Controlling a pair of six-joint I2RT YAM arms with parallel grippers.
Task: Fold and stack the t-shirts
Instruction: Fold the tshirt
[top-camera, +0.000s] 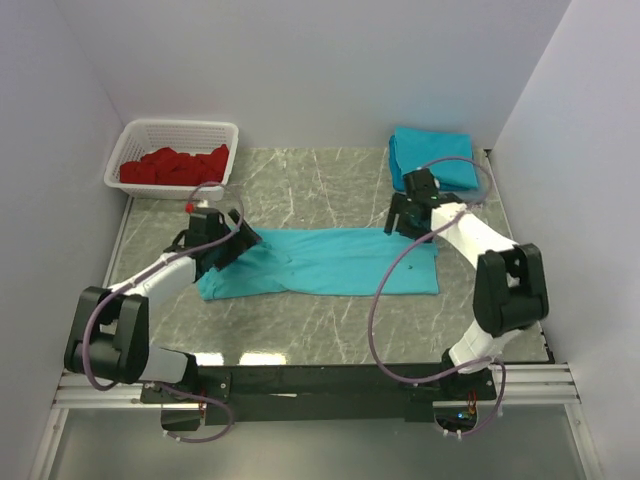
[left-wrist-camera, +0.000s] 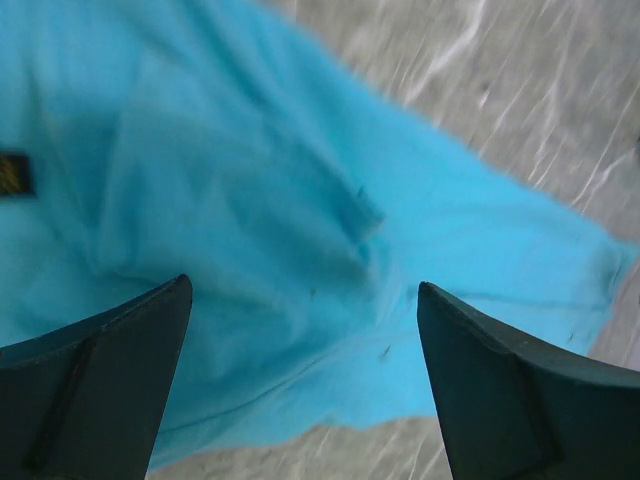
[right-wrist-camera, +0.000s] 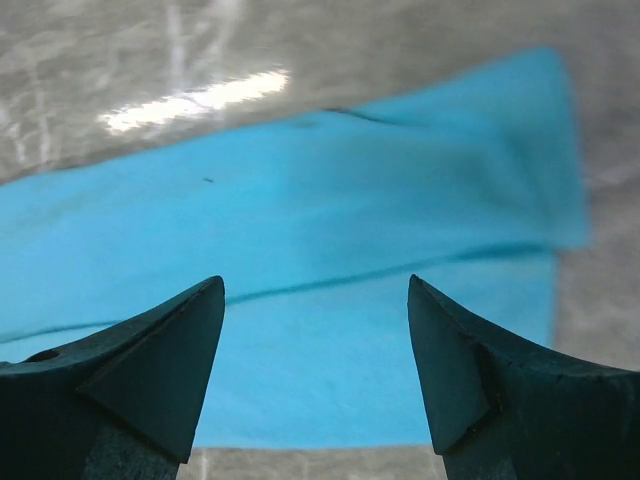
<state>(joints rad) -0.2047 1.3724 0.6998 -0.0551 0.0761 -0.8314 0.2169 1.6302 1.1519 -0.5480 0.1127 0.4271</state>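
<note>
A turquoise t-shirt (top-camera: 330, 262) lies folded into a long strip across the middle of the table. My left gripper (top-camera: 243, 238) is open above its left end; the left wrist view shows rumpled cloth (left-wrist-camera: 250, 220) between the spread fingers. My right gripper (top-camera: 398, 226) is open above the strip's far right edge; the right wrist view shows flat cloth (right-wrist-camera: 320, 250) with a fold line. Neither gripper holds cloth. A folded turquoise t-shirt stack (top-camera: 432, 157) lies at the back right.
A white basket (top-camera: 140, 135) with red cloth (top-camera: 176, 165) stands at the back left. White walls close in the table on the left, back and right. The marble tabletop (top-camera: 320, 190) shows between the strip and the back wall.
</note>
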